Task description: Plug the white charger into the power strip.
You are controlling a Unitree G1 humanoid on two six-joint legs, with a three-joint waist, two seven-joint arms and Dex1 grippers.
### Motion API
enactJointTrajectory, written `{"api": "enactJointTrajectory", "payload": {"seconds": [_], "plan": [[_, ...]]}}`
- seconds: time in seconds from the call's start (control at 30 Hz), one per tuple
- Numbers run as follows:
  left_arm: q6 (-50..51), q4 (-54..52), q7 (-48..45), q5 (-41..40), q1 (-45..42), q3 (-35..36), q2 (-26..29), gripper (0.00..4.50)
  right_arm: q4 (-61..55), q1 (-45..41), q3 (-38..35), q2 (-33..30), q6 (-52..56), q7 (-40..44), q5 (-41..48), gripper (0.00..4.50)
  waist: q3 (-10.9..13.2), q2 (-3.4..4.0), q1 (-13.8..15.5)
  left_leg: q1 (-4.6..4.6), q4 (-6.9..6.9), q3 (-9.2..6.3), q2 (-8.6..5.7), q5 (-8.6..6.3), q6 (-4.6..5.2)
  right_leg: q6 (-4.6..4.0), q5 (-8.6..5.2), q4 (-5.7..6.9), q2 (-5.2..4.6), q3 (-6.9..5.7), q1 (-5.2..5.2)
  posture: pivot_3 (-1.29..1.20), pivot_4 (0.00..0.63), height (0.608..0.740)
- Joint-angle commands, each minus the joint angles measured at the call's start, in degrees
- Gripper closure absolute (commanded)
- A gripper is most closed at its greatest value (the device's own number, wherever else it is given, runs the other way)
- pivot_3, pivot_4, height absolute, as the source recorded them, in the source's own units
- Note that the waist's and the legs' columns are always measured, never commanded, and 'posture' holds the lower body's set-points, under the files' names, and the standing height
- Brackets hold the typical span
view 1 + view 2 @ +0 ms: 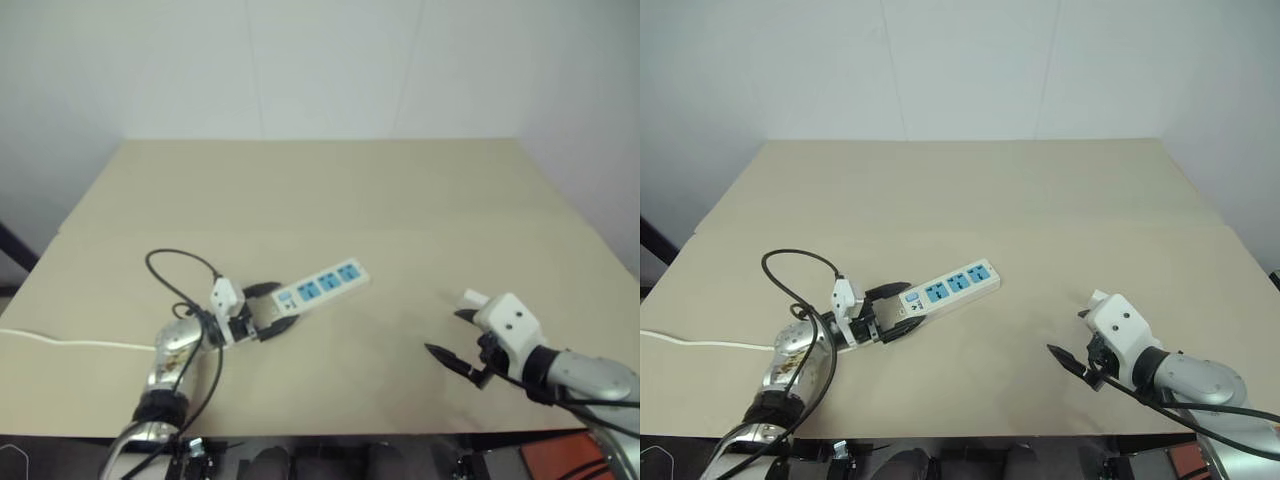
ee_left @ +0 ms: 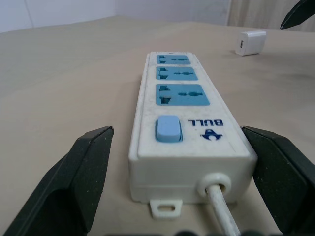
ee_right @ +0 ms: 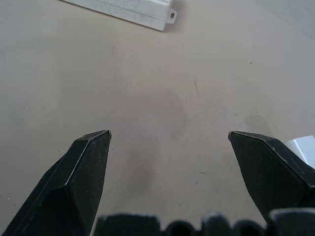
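Note:
The power strip (image 1: 322, 283), a long white bar with three blue sockets, lies at an angle on the tan table, left of centre. My left gripper (image 1: 272, 308) is open, one black finger on each side of the strip's switch end (image 2: 168, 129), where the cord comes out; in the left wrist view the left finger stands apart from the strip, the right one is against its side. The white charger (image 1: 473, 297), a small white cube, sits on the table at the right. My right gripper (image 1: 443, 332) hovers open just in front of the charger, empty. In the right wrist view the charger (image 3: 301, 147) peeks out beside one finger (image 3: 268, 164).
The strip's thin white cord (image 1: 70, 343) runs off the table's left edge. A black cable (image 1: 175, 262) loops above my left arm. The tan table (image 1: 320, 190) stretches back to a white wall, with bare surface between the strip and the charger.

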Motion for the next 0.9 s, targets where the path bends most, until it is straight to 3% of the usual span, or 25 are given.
{"api": "enactJointTrajectory", "payload": {"seconds": [0.03, 0.43, 0.57, 0.73, 0.9], "plan": [[-1.5, 0.4, -0.7, 0.3, -0.8, -0.7, -0.7, 0.06, -2.0, 0.3, -2.2, 0.1, -0.3, -0.6, -0.2, 0.00, 0.0, 0.00, 0.0, 0.00, 0.00, 0.00, 0.00, 0.00, 0.00, 0.00, 0.00, 0.00, 0.00, 0.00, 0.00, 0.00, 0.150, 0.740], [-2.3, 2.9, 1.3, 2.9, -1.8, -2.2, -1.3, 0.06, -1.3, 0.0, -1.7, -0.2, -0.5, -1.0, -0.9, 0.00, 0.0, 0.01, 0.0, 0.05, 0.00, 0.00, -0.01, 0.00, 0.00, 0.00, 0.00, 0.00, 0.00, 0.00, 0.06, 0.00, 0.150, 0.740], [-2.4, 3.3, 2.6, 3.9, -1.8, -2.5, -1.4, 1.20, -1.2, -0.2, -1.8, -0.3, -0.5, -0.9, -1.1, 0.00, 0.0, 0.01, 0.0, 0.06, 0.01, 0.00, -0.01, 0.00, 0.00, 0.01, 0.00, -0.01, 0.00, 0.00, 0.09, 0.00, 0.150, 0.740], [-0.7, 1.2, 2.0, 2.5, -0.8, -2.4, -1.6, 1.23, -1.1, -1.1, -1.8, -0.9, -0.1, -0.7, -1.4, 0.00, 0.0, 0.02, 0.1, 0.09, 0.02, -0.01, -0.01, 0.00, 0.00, 0.02, 0.00, 0.00, 0.00, 0.00, 0.14, 0.00, 0.150, 0.740], [4.2, -4.6, -5.1, -0.2, 0.6, -4.1, 1.2, 1.23, 0.9, -8.6, 2.3, -10.5, 4.1, 3.3, -3.4, 0.00, 0.0, 0.02, -0.4, 0.05, 0.04, 0.03, -0.01, 0.00, 0.00, 0.03, 0.01, 0.00, 0.00, 0.03, 0.06, 0.00, 0.150, 0.740]]}}
